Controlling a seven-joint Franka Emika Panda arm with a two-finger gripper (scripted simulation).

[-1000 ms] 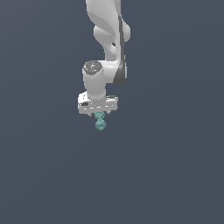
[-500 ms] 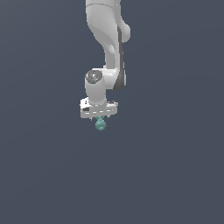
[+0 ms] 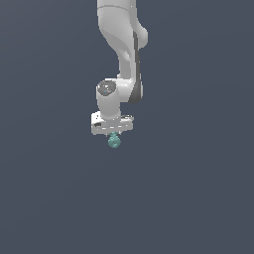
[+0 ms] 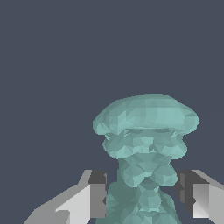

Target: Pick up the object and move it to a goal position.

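The object (image 3: 114, 141) is a tiny teal-green lumpy piece just below the white arm's hand in the exterior view. My gripper (image 3: 113, 135) is closing around its upper part, and it still rests where it was. Seen from the wrist, the object (image 4: 146, 131) fills the lower middle of the picture: a wide rounded cap over stacked ridges. Its narrow stem sits between my two fingers (image 4: 97, 194), one on each side, with gaps still left beside it. No goal marker shows in either view.
The white arm (image 3: 124, 54) reaches down from the exterior view's upper edge. Around it lies only a plain dark blue-grey background with no edges or other objects in sight.
The arm has moved down, bringing the gripper to the object. The fingers have moved closer together around the object.
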